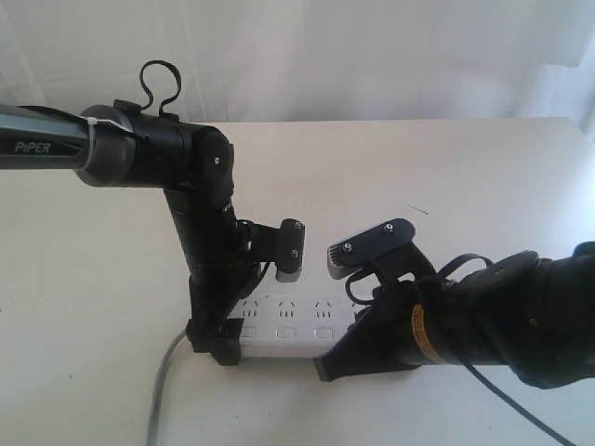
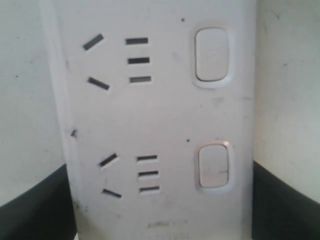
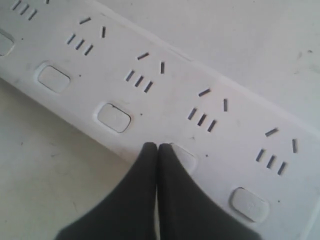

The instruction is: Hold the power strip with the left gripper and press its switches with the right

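Note:
The white power strip lies near the table's front, its grey cord trailing off its left end. My left gripper points straight down on that end. In the left wrist view its black fingers flank both long sides of the power strip, shut on it, with two switches in sight. My right gripper is shut and holds nothing. Its joined tips rest on the near edge of one switch, between two free switches. In the exterior view the right gripper covers the strip's right part.
The white table runs back to a far edge under a white curtain. Both wrist camera blocks hang close together above the strip's middle. The right arm's sleeve with an orange band lies low along the front right.

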You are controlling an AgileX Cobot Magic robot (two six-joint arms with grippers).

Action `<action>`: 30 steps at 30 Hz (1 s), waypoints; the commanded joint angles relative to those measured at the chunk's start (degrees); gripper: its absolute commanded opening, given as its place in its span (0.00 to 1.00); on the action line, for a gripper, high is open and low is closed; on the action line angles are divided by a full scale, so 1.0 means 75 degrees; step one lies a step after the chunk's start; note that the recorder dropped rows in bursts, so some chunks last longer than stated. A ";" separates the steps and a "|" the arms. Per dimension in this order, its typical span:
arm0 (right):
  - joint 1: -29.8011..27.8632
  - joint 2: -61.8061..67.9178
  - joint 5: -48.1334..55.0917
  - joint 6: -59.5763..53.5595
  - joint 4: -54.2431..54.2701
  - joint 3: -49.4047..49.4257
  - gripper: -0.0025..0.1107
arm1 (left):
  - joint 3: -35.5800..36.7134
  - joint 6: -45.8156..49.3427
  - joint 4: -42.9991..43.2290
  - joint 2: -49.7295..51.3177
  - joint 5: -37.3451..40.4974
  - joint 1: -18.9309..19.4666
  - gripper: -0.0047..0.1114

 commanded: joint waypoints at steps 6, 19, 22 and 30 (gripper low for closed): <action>0.0000 0.0007 0.0799 0.0066 0.0029 -0.0043 0.02 | 0.0182 -0.0100 -0.0228 0.0236 0.0392 -0.0058 0.04; 0.0000 0.0007 0.0487 0.0180 0.0029 -0.0043 0.02 | 0.0182 -0.0100 -0.0228 0.0236 0.0392 -0.0058 0.04; 0.0000 0.0007 0.0574 0.0180 0.0029 -0.0043 0.02 | 0.0182 -0.0099 -0.0228 0.0236 0.0406 -0.0058 0.04; 0.0000 0.0007 0.0580 0.0180 0.0029 -0.0043 0.02 | 0.0182 -0.0099 -0.0228 0.0236 0.0406 -0.0058 0.04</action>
